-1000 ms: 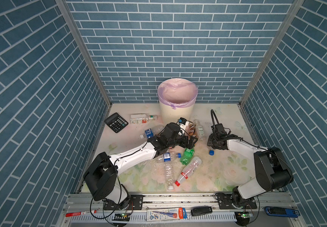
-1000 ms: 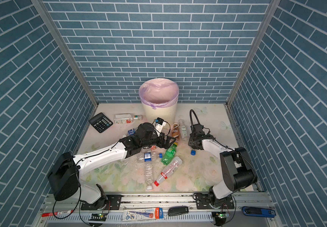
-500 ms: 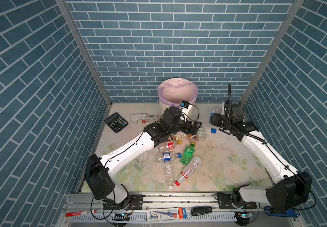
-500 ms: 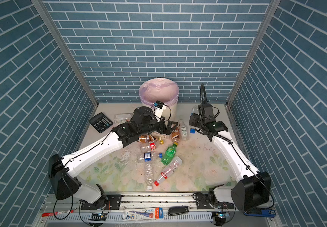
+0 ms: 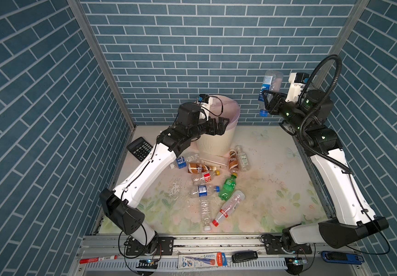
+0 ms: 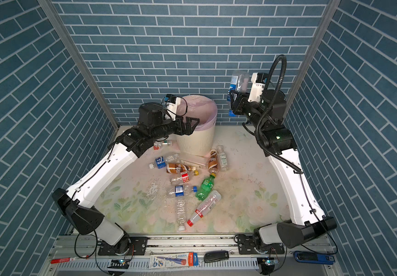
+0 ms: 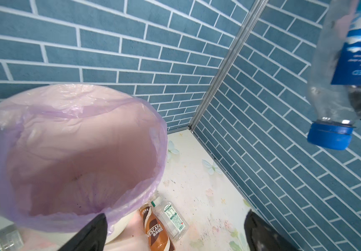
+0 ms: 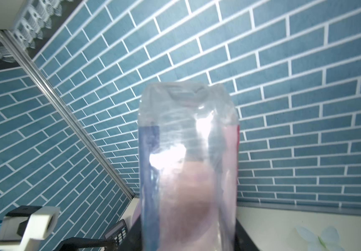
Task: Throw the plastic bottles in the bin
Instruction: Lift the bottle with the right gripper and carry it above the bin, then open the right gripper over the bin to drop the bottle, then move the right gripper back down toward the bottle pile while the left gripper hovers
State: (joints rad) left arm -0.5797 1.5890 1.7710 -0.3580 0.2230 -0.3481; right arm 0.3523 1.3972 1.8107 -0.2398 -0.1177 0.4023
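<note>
The bin [image 5: 216,143], cream with a lilac bag over its rim [image 7: 151,121], stands at the back middle. My right gripper [image 5: 268,100] is shut on a clear blue-labelled plastic bottle [image 5: 270,82], held high to the right of the bin with its blue cap down. The same bottle [image 8: 188,152] fills the right wrist view. My left gripper [image 5: 223,123] is open and empty at the bin's near rim; its fingertips [image 7: 99,219] frame the floor beside the bin. Several plastic bottles lie on the floor, among them a green one [image 5: 228,185] and a brown-labelled one [image 5: 198,168].
A black calculator [image 5: 140,148] lies left of the bin, and a pale flat box [image 5: 213,162] lies among the bottles. On the front rail are a red marker [image 5: 98,259], a printed carton [image 5: 201,260] and a black device [image 5: 244,256]. Brick walls close three sides.
My right arm has lifted the blue-labelled bottle from the floor to high beside the bin. My left gripper has risen from the bottle pile to the bin's rim, still open.
</note>
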